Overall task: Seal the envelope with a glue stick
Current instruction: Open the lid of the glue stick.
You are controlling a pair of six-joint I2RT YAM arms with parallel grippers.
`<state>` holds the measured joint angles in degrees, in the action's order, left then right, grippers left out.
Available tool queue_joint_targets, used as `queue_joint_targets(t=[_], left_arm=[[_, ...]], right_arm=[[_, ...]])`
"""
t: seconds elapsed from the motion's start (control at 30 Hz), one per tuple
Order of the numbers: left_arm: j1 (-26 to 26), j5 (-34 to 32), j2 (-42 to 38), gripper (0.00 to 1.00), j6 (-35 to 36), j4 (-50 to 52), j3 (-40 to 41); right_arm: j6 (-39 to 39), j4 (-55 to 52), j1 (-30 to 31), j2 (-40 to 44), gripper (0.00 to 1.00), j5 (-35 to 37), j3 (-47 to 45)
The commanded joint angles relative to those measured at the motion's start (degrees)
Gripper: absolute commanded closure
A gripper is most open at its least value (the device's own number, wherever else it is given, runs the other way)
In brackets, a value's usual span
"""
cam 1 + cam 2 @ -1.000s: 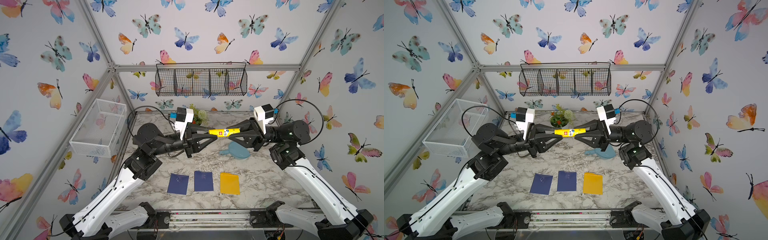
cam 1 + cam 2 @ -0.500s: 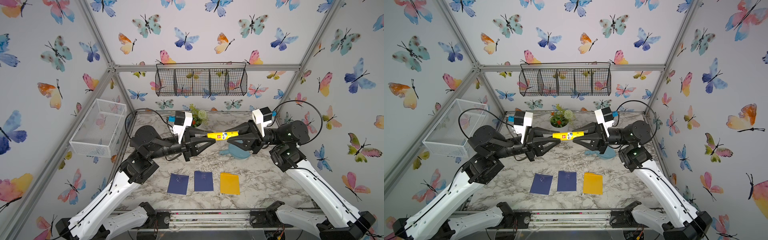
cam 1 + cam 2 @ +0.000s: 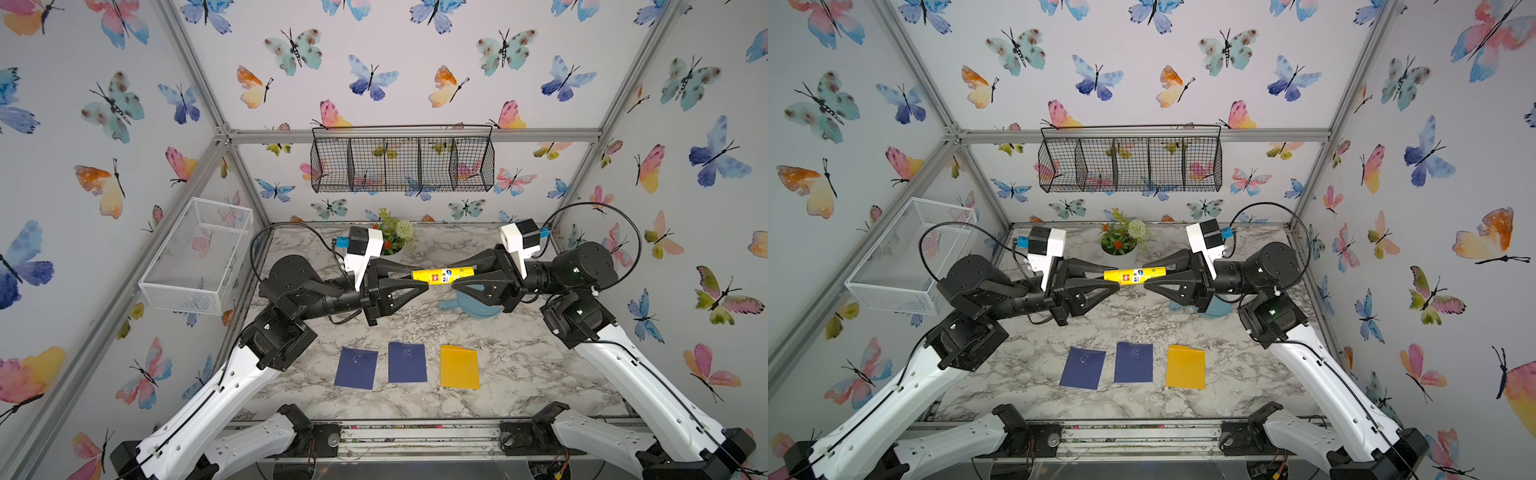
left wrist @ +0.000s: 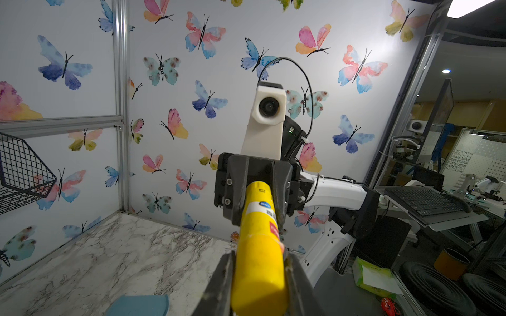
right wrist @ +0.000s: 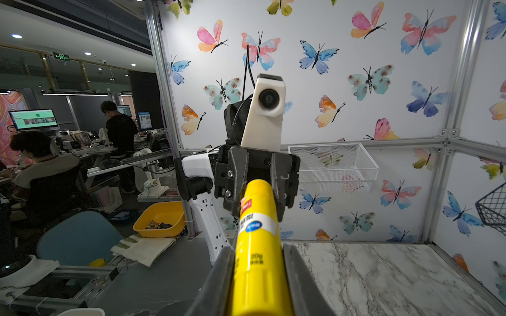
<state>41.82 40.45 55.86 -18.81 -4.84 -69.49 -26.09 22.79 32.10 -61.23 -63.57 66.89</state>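
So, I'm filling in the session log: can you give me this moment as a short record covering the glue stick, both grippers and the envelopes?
glue stick: yellow, cap on, roughly level, in the air above the table
left gripper: shut on the cap end
right gripper: shut on the printed body end
envelopes: dark blue envelope, second dark blue envelope, yellow envelope, flat in a row, untouched

Both arms stretch inward with forearms nearly level, the left gripper point(image 3: 418, 277) and right gripper point(image 3: 458, 275) facing nose to nose, each seemingly clamped on an end of the glue stick point(image 3: 442, 275).
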Motion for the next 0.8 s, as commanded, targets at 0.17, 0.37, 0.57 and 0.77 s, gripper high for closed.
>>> queue_joint_targets(t=[0.17,0.37,0.57,0.77], left_arm=[[-5.00,1.89,-5.80,1.00,-1.23,-3.26,-0.12],[-5.99,2.42,-6.53,1.00,-1.19,-3.06,0.30],[-9.61,5.11,-7.25,1.00,-3.62,-4.55,1.05],[-12.68,7.86,-8.04,1.00,-5.57,-5.71,1.90]], right_arm=[[2.16,2.55,-2.03,4.34,0.96,4.39,0.86],[4.21,0.32,-2.04,4.81,0.96,5.68,0.96],[5.00,-0.28,-2.03,4.98,0.96,7.01,0.66],[5.70,-0.46,-2.03,4.90,0.96,7.21,0.69]])
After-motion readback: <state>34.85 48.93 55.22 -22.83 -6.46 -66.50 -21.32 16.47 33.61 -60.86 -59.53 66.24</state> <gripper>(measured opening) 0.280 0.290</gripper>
